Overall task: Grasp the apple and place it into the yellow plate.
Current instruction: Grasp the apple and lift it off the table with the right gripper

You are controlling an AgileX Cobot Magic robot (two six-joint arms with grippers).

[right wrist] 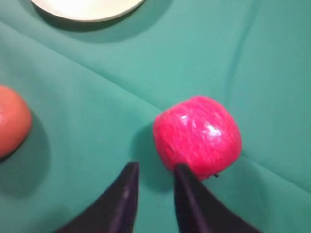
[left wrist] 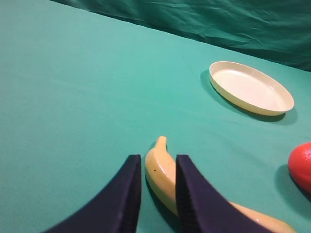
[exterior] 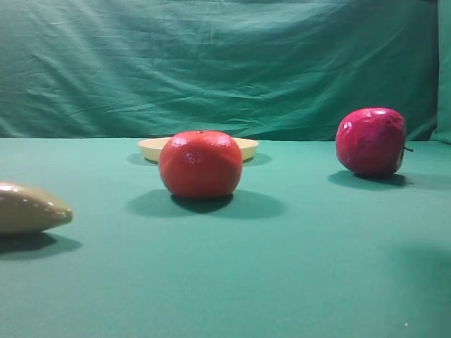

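The crimson apple (exterior: 371, 141) lies on the green cloth at the right, its stem pointing right. In the right wrist view the apple (right wrist: 197, 136) sits just ahead and to the right of my right gripper (right wrist: 154, 167), whose dark fingers stand close together with nothing between them. The right finger's tip overlaps the apple's lower left edge. The empty yellow plate (exterior: 248, 148) stands at the back centre, partly hidden by the orange-red fruit; it also shows in the left wrist view (left wrist: 250, 87) and the right wrist view (right wrist: 87, 7). My left gripper (left wrist: 156, 160) hangs narrow-gapped above a banana. Neither gripper shows in the exterior view.
An orange-red dimpled fruit (exterior: 201, 163) stands in the middle, in front of the plate; it also shows in the right wrist view (right wrist: 9, 121) and the left wrist view (left wrist: 301, 165). A yellow-tan banana (exterior: 28, 208) lies at the left and under the left gripper (left wrist: 159, 172). A green curtain hangs behind.
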